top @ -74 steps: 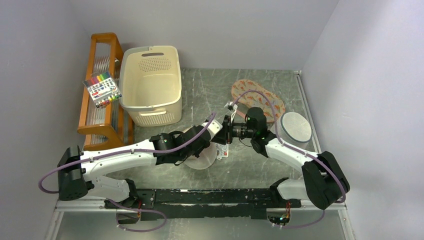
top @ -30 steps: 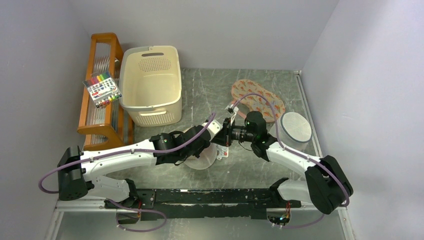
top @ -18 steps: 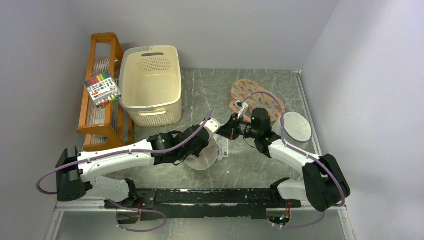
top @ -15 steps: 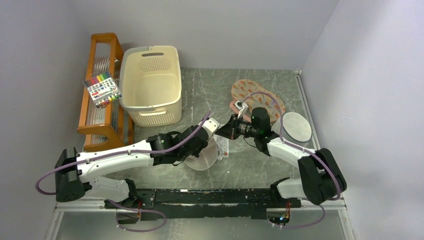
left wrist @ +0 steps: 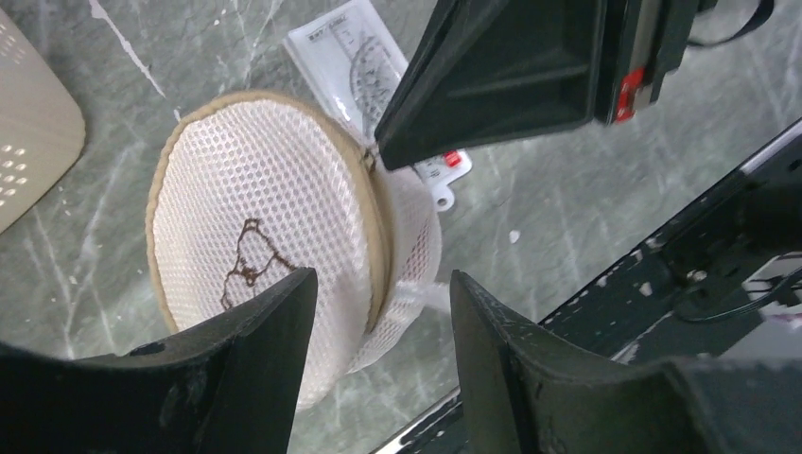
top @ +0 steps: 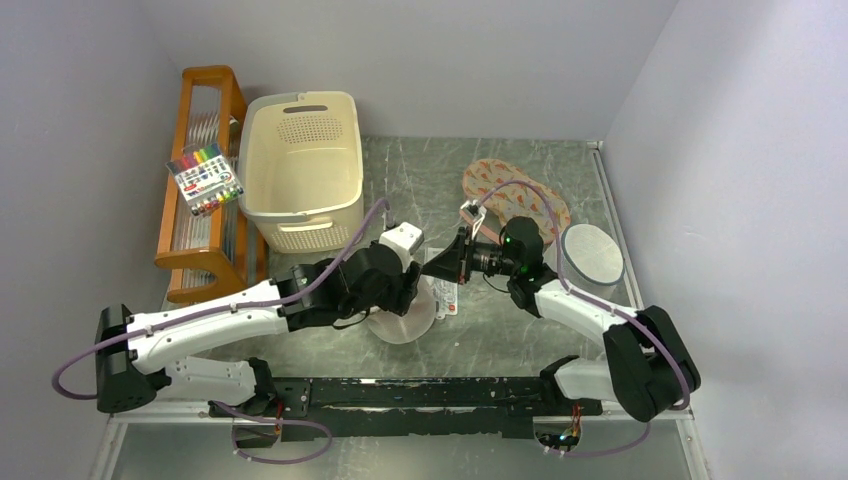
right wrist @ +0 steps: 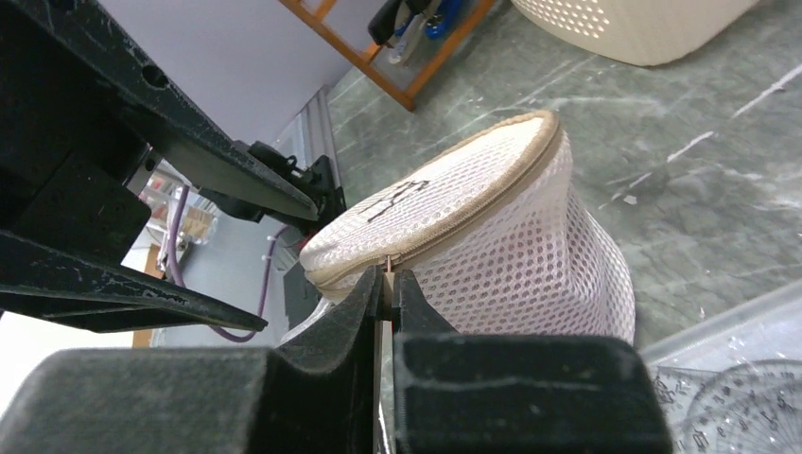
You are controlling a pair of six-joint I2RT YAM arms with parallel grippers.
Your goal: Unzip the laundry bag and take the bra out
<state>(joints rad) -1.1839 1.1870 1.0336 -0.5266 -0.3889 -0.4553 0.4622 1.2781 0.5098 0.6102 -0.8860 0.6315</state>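
Note:
The laundry bag (left wrist: pixel 255 227) is a round cream mesh bag with a beige zip rim and a dark squiggle on its face. It stands tilted on the table (top: pixel 500 330). My left gripper (left wrist: pixel 380 279) hangs open above the bag's lower edge, fingers apart and touching nothing. My right gripper (right wrist: pixel 386 279) is shut on the small zip pull at the bag's rim (right wrist: pixel 444 227). From above, the right gripper (top: pixel 432 268) meets the laundry bag (top: pixel 405 320) from the right, and the left gripper (top: pixel 400 292) hovers over it. The bra is hidden.
A cream laundry basket (top: pixel 303 170) stands at the back left beside a wooden rack (top: pixel 200 250) with a marker pack (top: pixel 205 180) on it. Patterned insoles (top: pixel 515 200) and a whiter drum mesh bag (top: pixel 590 255) lie at the right. A clear protractor pack (left wrist: pixel 355 57) sits to the right of the bag.
My left gripper has let go of the bag, opened and lifted away from it. The right gripper has closed at the bag's zip and shifted slightly.

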